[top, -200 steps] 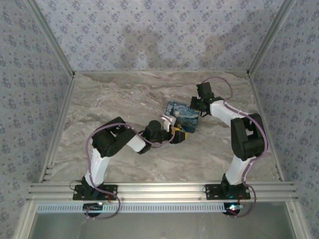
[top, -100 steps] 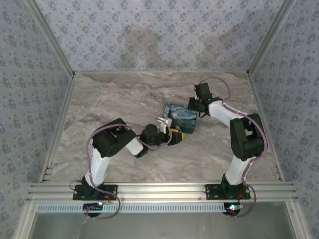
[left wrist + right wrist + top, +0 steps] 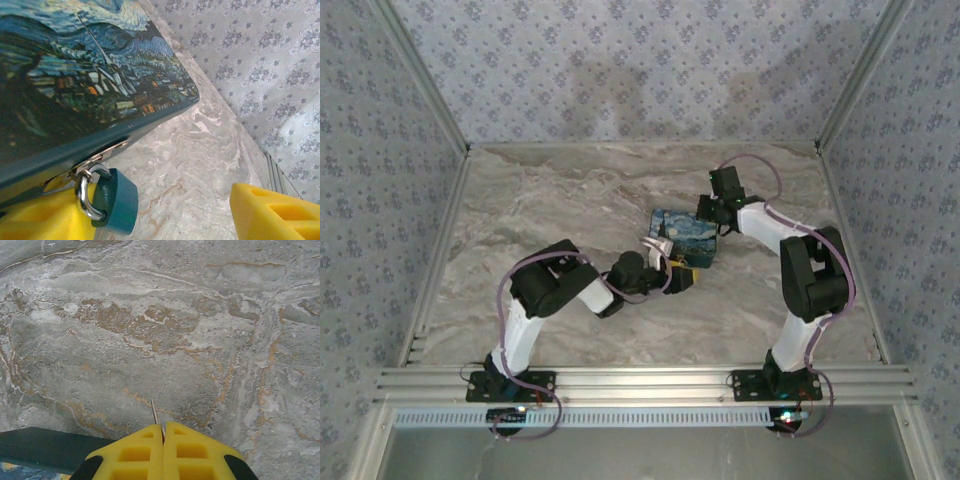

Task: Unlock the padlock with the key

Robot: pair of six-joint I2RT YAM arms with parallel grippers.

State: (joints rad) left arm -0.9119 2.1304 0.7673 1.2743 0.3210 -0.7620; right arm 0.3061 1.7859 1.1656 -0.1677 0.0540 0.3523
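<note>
Zero gap: right gripper (image 3: 163,429) tight on key (image 3: 154,413)

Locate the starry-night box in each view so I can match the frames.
Top external: box mid-table, just right of centre.
Left wrist: box upper left, padlock hanging from its hasp.
Right wrist: dark edge of box at bottom left.
Shared landmark: the marble table.

This is a lab robot cell. Around the marble-look table (image 3: 550,200) stand 3 wallpapered walls (image 3: 640,70) and aluminium rails (image 3: 650,379).
</note>
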